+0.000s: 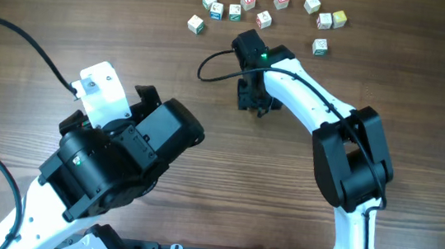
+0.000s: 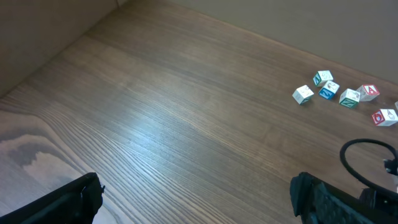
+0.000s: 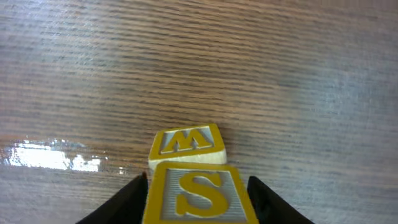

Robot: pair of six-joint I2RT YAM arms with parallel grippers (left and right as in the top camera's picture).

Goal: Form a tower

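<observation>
The tower (image 3: 199, 196), S face uppermost, sits between the right claw's (image 3: 198, 186) jaws, the W cube (image 3: 186, 144) just beyond; pinched or merely flanked, I cannot tell; probably light, rigid, slick-faced; grip opposite flat sides; left claw (image 2: 196, 202) spread wide.

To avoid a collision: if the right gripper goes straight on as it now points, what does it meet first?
The yellow S cube, already between the fingers of the right gripper. Just beyond lies the yellow W cube, then the wooden table. How high S sits against W is unclear.
</observation>
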